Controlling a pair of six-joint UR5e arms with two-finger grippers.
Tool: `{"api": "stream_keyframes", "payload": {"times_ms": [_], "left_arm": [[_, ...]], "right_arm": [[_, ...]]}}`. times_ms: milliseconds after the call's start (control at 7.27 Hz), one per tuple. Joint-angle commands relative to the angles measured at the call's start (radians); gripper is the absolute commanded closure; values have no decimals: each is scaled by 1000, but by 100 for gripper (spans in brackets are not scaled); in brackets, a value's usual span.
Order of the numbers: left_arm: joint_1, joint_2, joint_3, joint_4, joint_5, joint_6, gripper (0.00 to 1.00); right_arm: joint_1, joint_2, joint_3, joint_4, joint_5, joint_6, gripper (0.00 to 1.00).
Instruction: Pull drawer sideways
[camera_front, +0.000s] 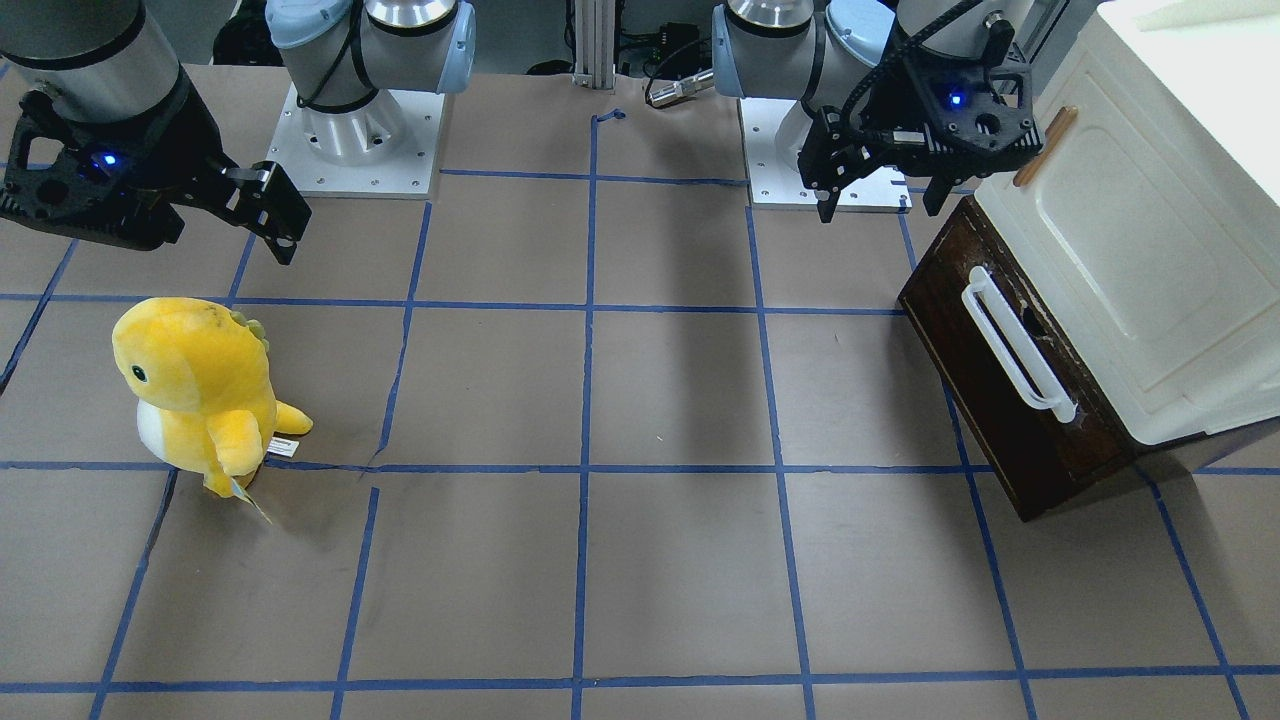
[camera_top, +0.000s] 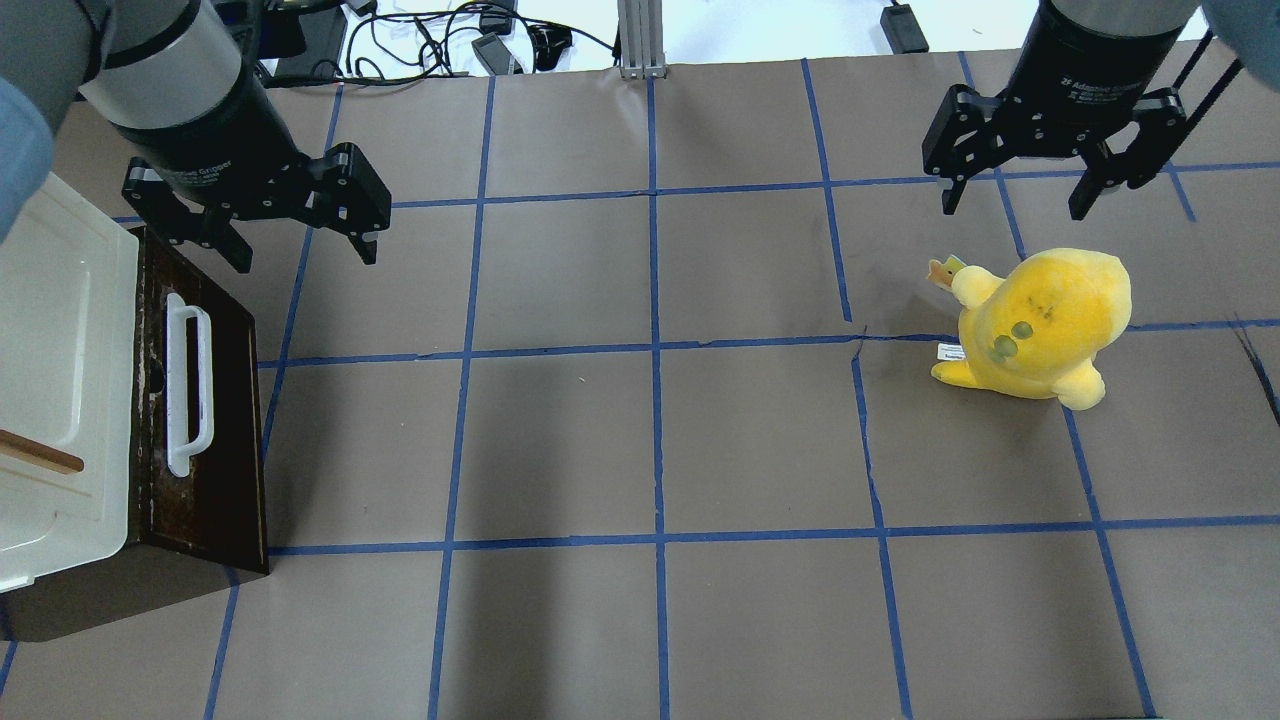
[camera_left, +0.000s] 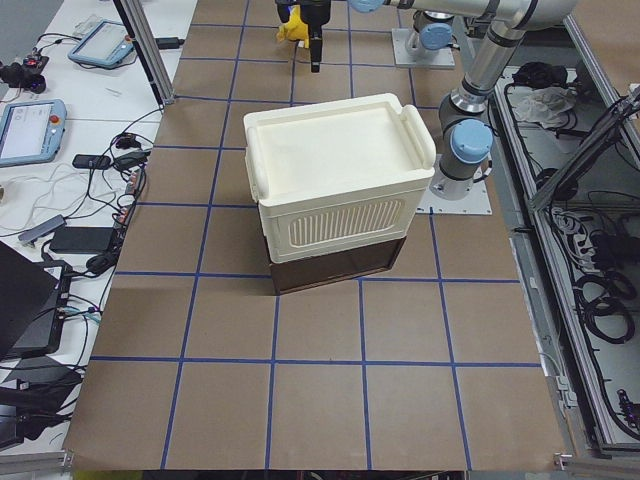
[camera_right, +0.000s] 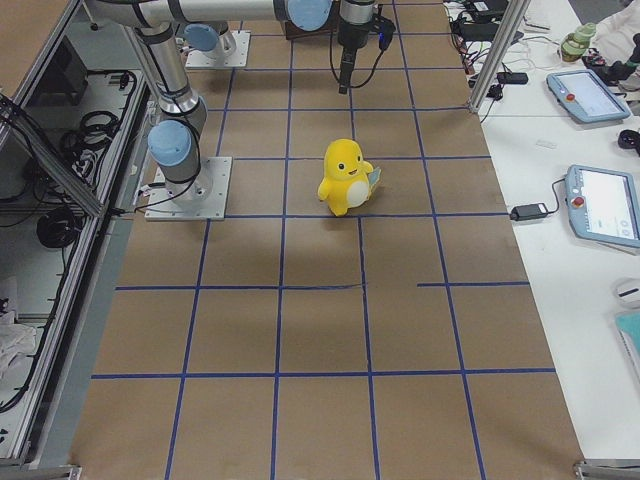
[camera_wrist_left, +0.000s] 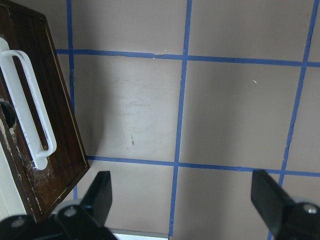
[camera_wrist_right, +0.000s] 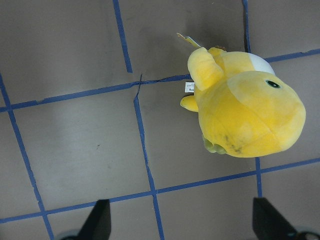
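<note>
The drawer has a dark brown worn wooden front and a long white bar handle. It sits at the bottom of a cream-white cabinet at the table's left end. It also shows in the front-facing view and the left wrist view. My left gripper is open and empty, hovering above the table just beyond the drawer's far corner. My right gripper is open and empty, hovering beyond a yellow plush toy.
The cabinet's door panel carries a small brown wooden handle. The yellow plush toy stands on the right half of the table. Brown paper with blue tape lines covers the table. Cables lie beyond the far edge.
</note>
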Motion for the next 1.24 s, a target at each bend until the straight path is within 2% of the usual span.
{"api": "stream_keyframes", "payload": {"times_ms": [0, 688, 1101], "left_arm": [[0, -1, 0, 0, 2, -1, 0], [0, -16, -2, 0, 3, 5, 0], [-5, -63, -86, 3, 12, -29, 0]], "right_arm": [[0, 0, 0, 0, 0, 0, 0], [0, 0, 0, 0, 0, 0, 0], [0, 0, 0, 0, 0, 0, 0]]}}
